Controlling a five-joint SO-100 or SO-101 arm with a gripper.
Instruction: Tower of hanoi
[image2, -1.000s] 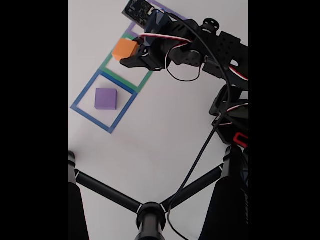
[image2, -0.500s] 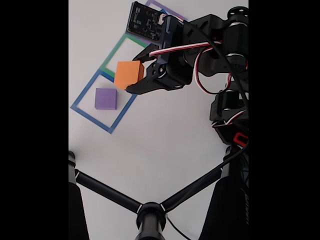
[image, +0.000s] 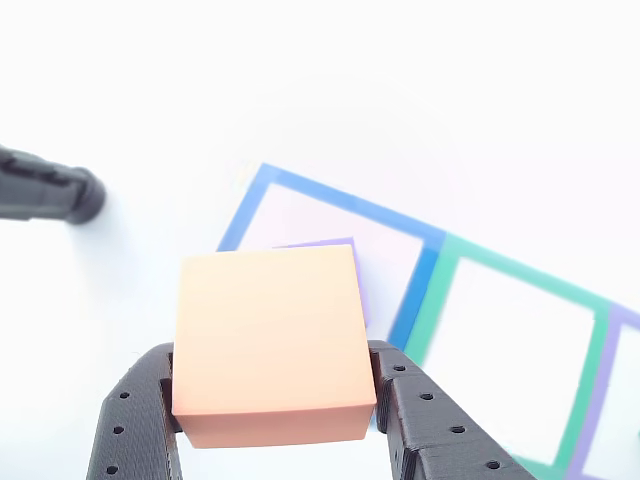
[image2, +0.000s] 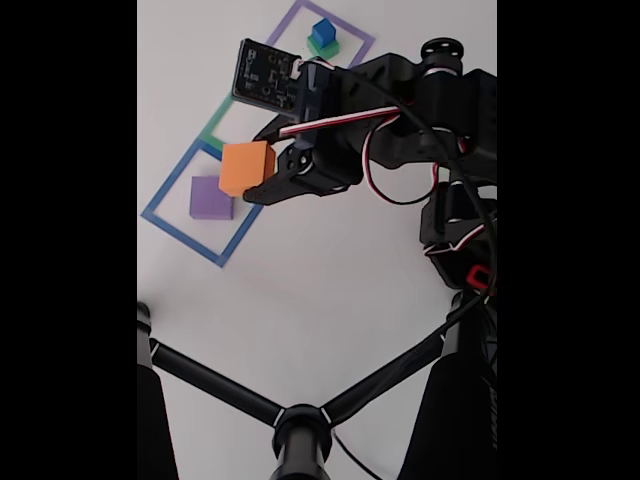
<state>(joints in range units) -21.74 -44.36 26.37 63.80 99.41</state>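
My gripper is shut on the orange block, held in the air above the table. In the other view the block hides most of the purple block, of which a thin edge shows. The fixed view has the purple block lying inside the blue taped square, just below and left of the orange one. A small blue block sits on a green block inside the purple taped square at the top.
A green taped square lies between the blue and purple outlines. A black tripod with its hub spreads across the lower fixed view, and one black leg tip shows at left in the other view. The arm's body stands at right.
The gripper has carried the orange block from over the green square down and left, until it hangs over the blue square beside the purple block.
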